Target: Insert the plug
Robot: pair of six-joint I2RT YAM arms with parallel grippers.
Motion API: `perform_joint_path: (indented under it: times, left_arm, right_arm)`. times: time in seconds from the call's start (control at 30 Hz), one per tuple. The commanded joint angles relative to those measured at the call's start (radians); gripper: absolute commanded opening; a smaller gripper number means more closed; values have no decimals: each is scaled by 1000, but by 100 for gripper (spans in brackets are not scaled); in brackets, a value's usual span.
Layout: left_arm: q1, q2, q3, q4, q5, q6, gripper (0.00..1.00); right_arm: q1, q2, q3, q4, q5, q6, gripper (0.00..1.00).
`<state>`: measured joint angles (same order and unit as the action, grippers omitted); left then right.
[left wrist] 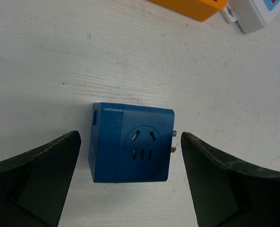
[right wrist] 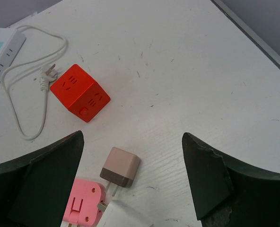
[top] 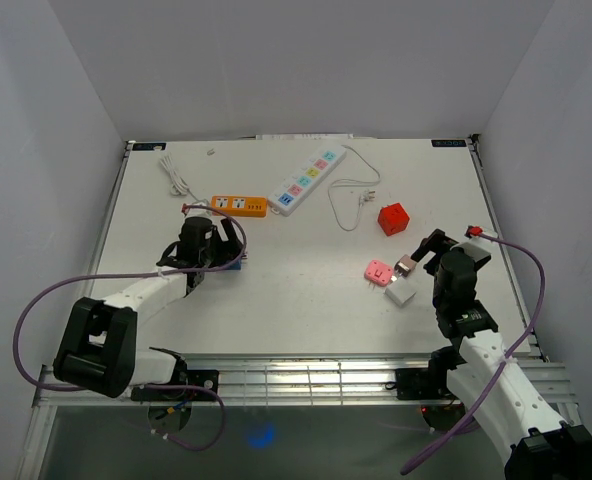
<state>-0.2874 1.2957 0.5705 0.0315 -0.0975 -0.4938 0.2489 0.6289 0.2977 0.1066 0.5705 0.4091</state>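
Note:
A blue cube adapter (left wrist: pixel 130 142) lies on the table with its socket face up and metal prongs pointing right. My left gripper (left wrist: pixel 130 175) is open, its fingers on either side of the cube and apart from it; in the top view the gripper (top: pixel 208 243) hides most of the cube. My right gripper (right wrist: pixel 133 179) is open and empty above a brown charger plug (right wrist: pixel 121 166), a pink plug (right wrist: pixel 83 202) and a white plug (right wrist: pixel 121 217). The same cluster shows in the top view: brown (top: pixel 406 264), pink (top: pixel 379 271), white (top: pixel 400 294).
An orange power strip (top: pixel 238 205) and a white power strip (top: pixel 309 180) with its coiled cord (top: pixel 354 195) lie at the back. A red cube adapter (top: pixel 393 218) sits right of centre, also in the right wrist view (right wrist: pixel 79 92). A white cable (top: pixel 176 178) lies back left.

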Motion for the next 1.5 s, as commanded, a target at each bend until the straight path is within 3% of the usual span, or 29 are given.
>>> perform_joint_path:
  times: [0.0, 0.1, 0.23, 0.37, 0.5, 0.67, 0.83, 0.93, 1.2, 1.47]
  left_arm:
    - [-22, 23, 52, -13, -44, 20, 98]
    - [-30, 56, 72, -22, -48, 24, 91]
    - [-30, 68, 81, -27, -50, 21, 72]
    - [-30, 56, 78, -27, -38, 23, 45]
    - [-30, 50, 77, -21, -12, 27, 36]
    - [-32, -39, 14, 76, 140, 50, 35]
    - [-52, -119, -40, 200, 287, 80, 33]
    - [-75, -153, -81, 307, 375, 104, 33]
    - [-156, -153, -109, 500, 441, 138, 33]
    - [-294, -107, -77, 616, 426, 245, 33]
  right_arm:
    - [-2, 3, 14, 24, -3, -10, 89]
    - [-2, 3, 15, 22, 3, -7, 89]
    - [-2, 0, 14, 21, 5, -7, 89]
    - [-2, 0, 14, 21, -6, -12, 89]
    - [-2, 15, 18, 48, -79, -47, 89]
    - [-2, 86, 70, 71, -400, -112, 90]
    - [1, 216, 179, 56, -699, -46, 90]
    - [21, 285, 245, 36, -786, 2, 90]
    - [128, 437, 422, -16, -876, 112, 89]
    - [243, 546, 534, -53, -827, 244, 89]
